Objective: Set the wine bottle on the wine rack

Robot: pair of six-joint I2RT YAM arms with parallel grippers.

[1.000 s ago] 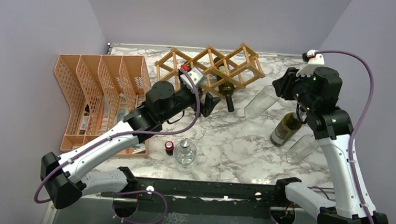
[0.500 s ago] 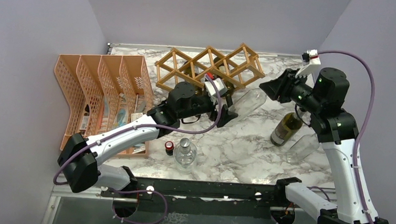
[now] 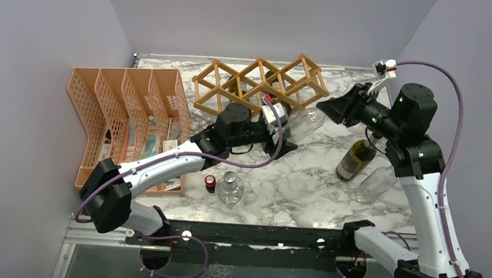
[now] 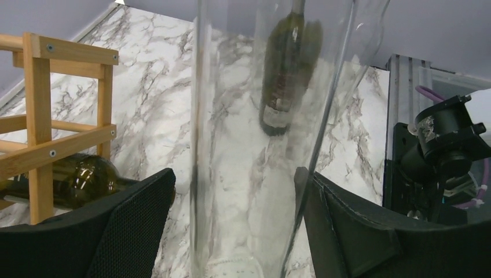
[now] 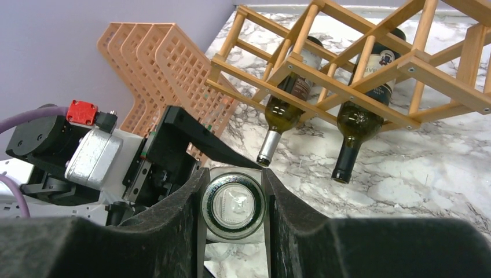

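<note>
Two racked: dark bottles (image 5: 289,95) lie in the wine rack (image 3: 260,81), necks poking out.
Up next: clear wine bottle (image 3: 305,122), in the air just in front of the rack, not in a cell yet.
Right gripper (image 5: 233,180): clamped on its mouth.
Left gripper (image 4: 234,191): jaws wide around its body, not squeezing yet.
Spares: one olive bottle (image 3: 355,158), one clear bottle standing upright (image 3: 376,182), one squat clear bottle (image 3: 230,189), all nearer the arms than the rack.

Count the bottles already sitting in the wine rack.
2. A silver-capped bottle lies in one cell of the wine rack; a dark-necked bottle lies in the neighbouring cell. Cells outside the right wrist view may hide more.
</note>
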